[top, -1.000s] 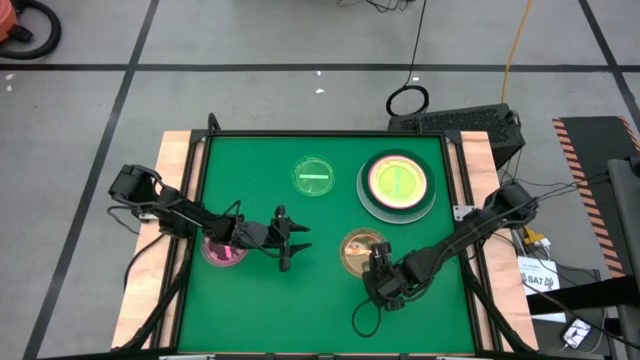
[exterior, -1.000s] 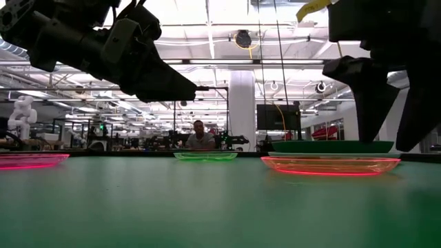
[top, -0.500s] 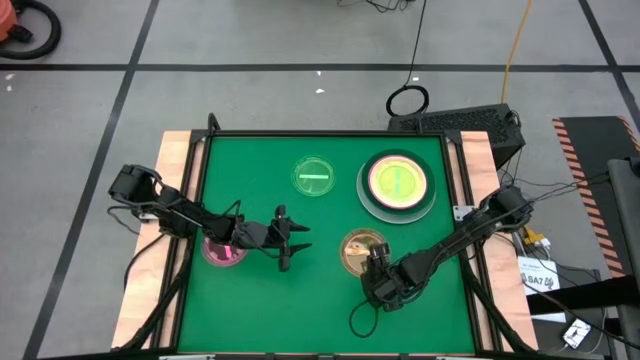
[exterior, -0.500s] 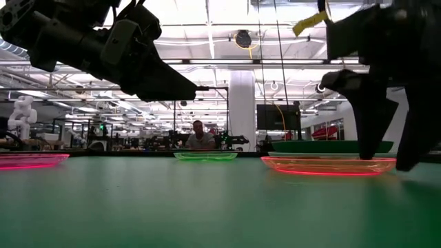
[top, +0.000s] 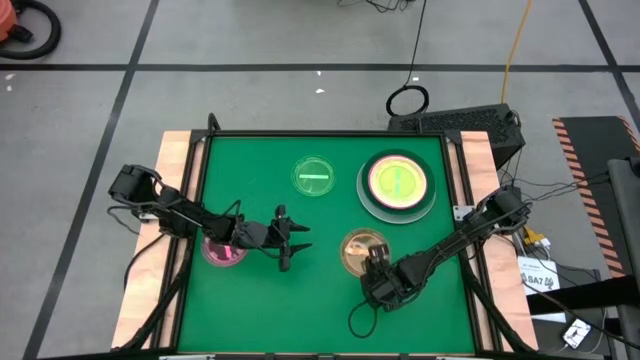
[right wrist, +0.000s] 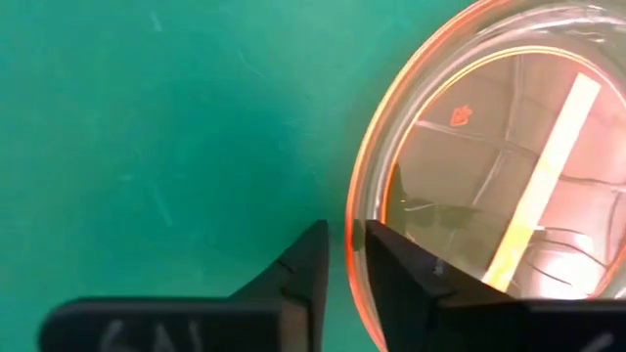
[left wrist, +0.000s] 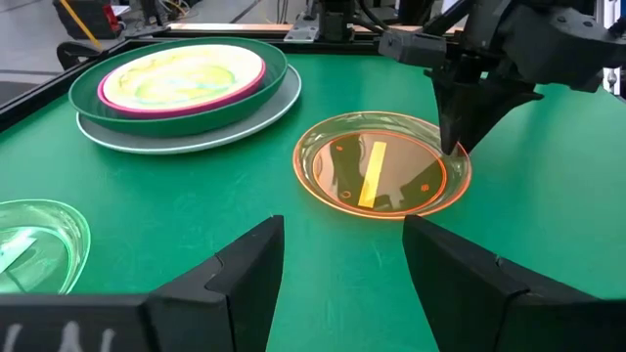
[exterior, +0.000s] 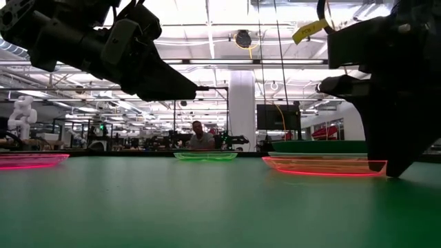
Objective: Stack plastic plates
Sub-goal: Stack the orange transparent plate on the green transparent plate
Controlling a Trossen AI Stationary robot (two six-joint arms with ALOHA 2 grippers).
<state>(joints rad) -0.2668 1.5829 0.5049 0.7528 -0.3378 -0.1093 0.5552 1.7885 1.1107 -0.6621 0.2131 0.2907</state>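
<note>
Pinching the near rim of the amber dish (right wrist: 499,186), the right tool (right wrist: 344,256) has one finger just inside the lip and one outside, the jaws nearly closed w/ the thin edge between them. I'd call that clamped on the rim, or a hair from it. The dish sits flat on the green tabletop (top: 250,300), toward the right-front, just below the big stack.

That stack (top: 398,184) is at the back right: pale plate at the bottom, dark green on it, pink and a light yellow-green one nested on top. A small green dish (top: 313,176) lies alone at the back centre, well apart. A small pink dish (top: 224,250) is at the left edge, partly under the left arm.

The left tool (left wrist: 342,256) hangs above the middle of the tabletop w/ jaws spread, holding nothing, pointed at the amber dish.

Risks as I see them:
- The grip is on a thin slick lip at one side only, so on lifting the dish may tilt, swing or slip out.
- If the fingers close off the edge, they could flick the dish away across the tabletop.
- Carrying it tilted over to the stack, its low side could knock the top plates askew.
- The two arms are fairly near; a wide swing could brush the left one.
</note>
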